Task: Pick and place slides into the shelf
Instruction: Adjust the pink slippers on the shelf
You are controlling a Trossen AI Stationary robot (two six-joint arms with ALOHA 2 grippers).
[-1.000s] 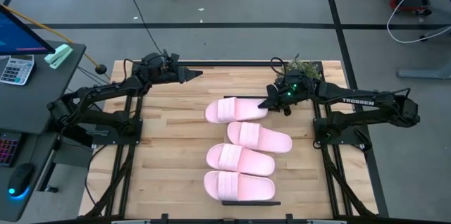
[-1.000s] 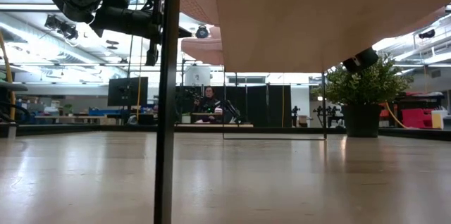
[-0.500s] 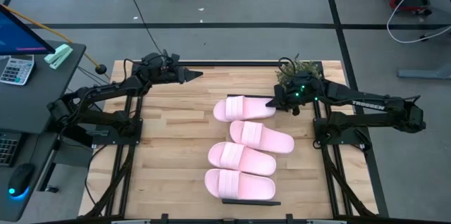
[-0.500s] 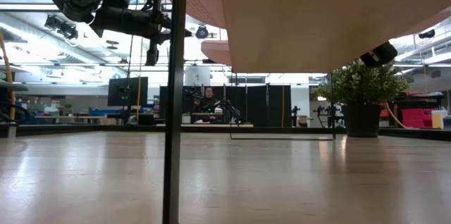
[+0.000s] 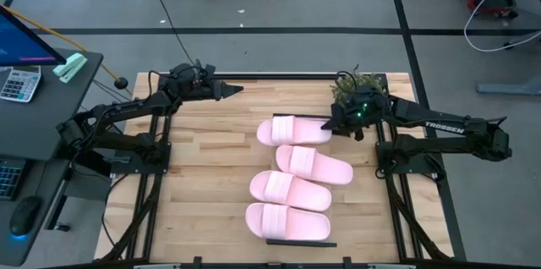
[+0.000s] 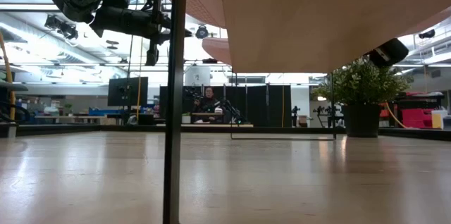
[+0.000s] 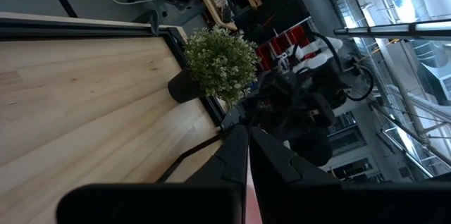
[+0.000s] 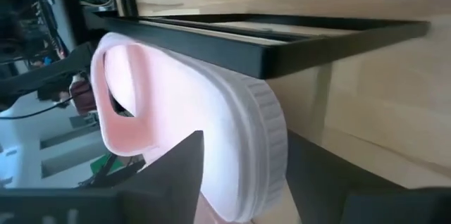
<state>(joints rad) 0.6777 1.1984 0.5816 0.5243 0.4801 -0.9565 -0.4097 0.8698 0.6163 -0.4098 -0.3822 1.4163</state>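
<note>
Right gripper [image 5: 331, 123], right of centre in the overhead frame: fingers [image 8: 176, 175] spread wide either side of the end of the uppermost slide [image 5: 293, 130], clamping nothing, with bare wood showing between the foam and the far finger in the wrist view. Just beyond, the shelf [image 5: 300, 243], its thin black frame bar [image 8: 282, 48] crossing right behind that slide. Down the middle of the frame, three more pale pink slides [image 5: 289, 189] in a row, all four apparently lying along the shelf's length. At upper left, left gripper [image 5: 228, 90] hanging above the table edge, fingers pressed together on nothing, well apart from the footwear. At the upper right corner of the table, a small potted plant [image 5: 355, 79].

Handling, by the look of it: light, soft, springy foam, matt and unlikely to slip, hardly fragile, though prone to flex or tilt under an off-centre pinch. Best taken across the ribbed sidewall at the heel end or by the wide strap.

Legible writing: "TROSSEN" in white along the right arm [image 5: 444, 127]. Nothing readable on the slides.
</note>
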